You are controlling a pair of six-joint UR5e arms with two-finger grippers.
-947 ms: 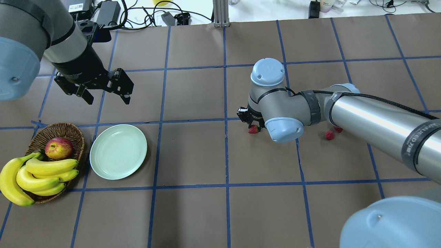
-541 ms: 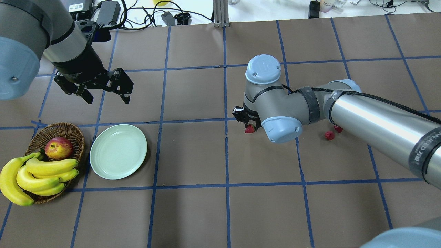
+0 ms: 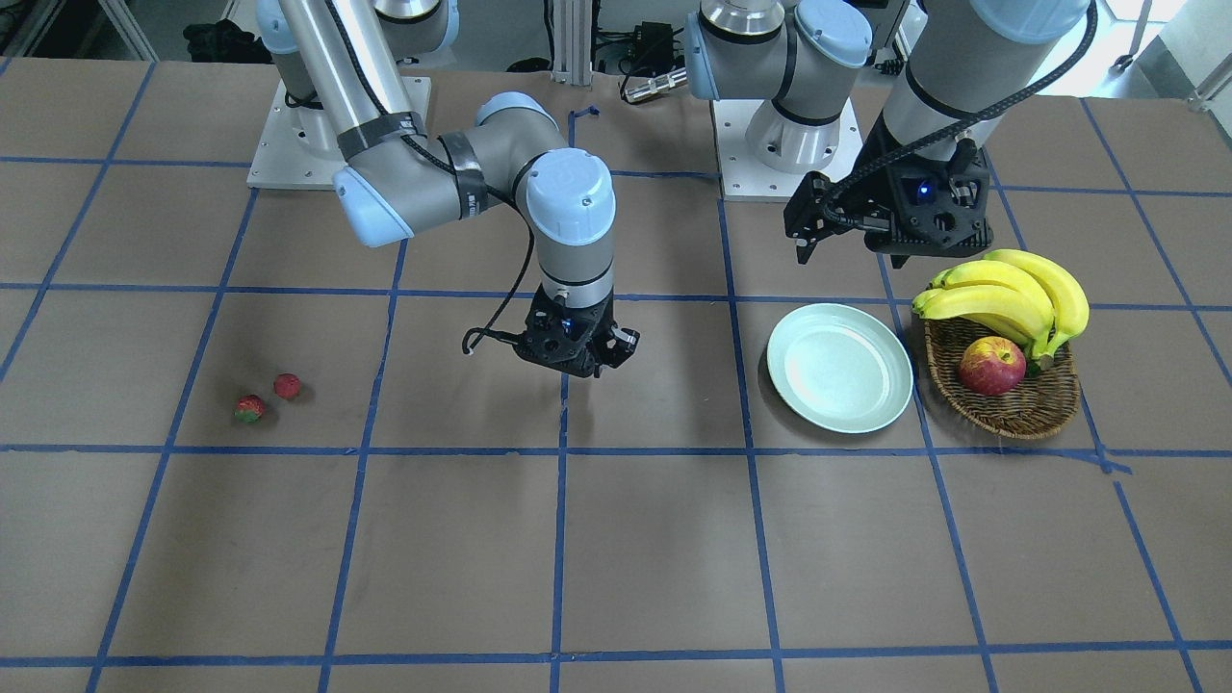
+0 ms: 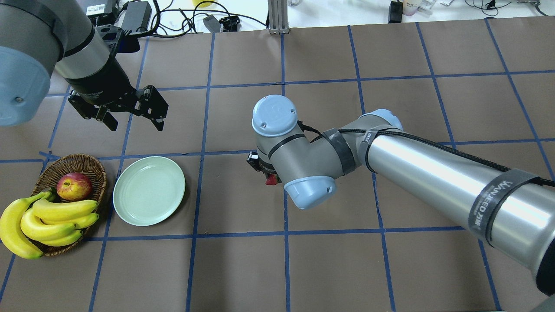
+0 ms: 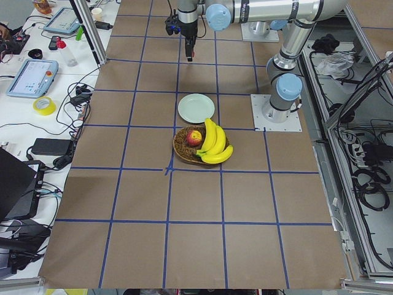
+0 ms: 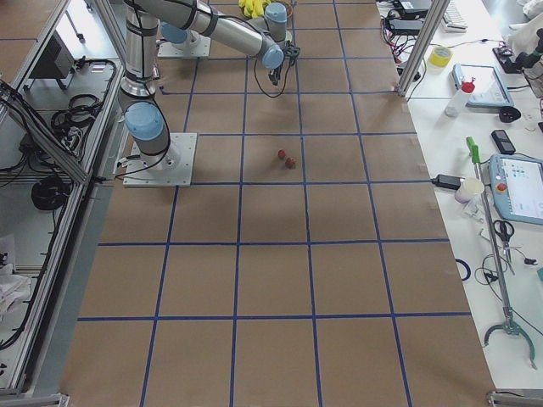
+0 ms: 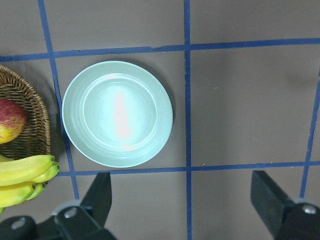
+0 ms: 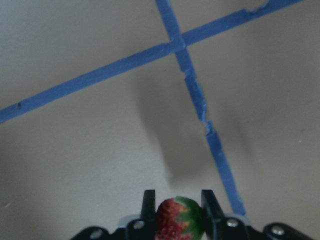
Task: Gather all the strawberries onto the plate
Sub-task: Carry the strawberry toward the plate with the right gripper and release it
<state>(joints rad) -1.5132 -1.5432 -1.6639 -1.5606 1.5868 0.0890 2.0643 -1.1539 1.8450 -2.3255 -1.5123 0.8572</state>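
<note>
My right gripper (image 4: 266, 173) hangs above the table's middle, shut on one strawberry (image 8: 177, 220) whose red body and green cap sit between the two fingers (image 8: 148, 205). The same strawberry (image 4: 271, 180) peeks out under the wrist in the overhead view. Two more strawberries (image 3: 248, 408) (image 3: 286, 386) lie on the table far out on the right arm's side, hidden by that arm in the overhead view. The pale green plate (image 4: 148, 190) lies bare beside the basket, well to the left of the held berry. My left gripper (image 4: 136, 123) hovers open beyond the plate (image 7: 117, 113), holding nothing.
A wicker basket (image 4: 91, 162) with a red-yellow apple (image 4: 73, 185) and a bunch of bananas (image 4: 47, 219) sits just off the plate's left side. Blue tape lines grid the brown table. Cables and power bricks lie past the far edge.
The right arm has swung left toward the plate by about half a grid square, carrying the strawberry away from the other two. The left arm has not moved.
</note>
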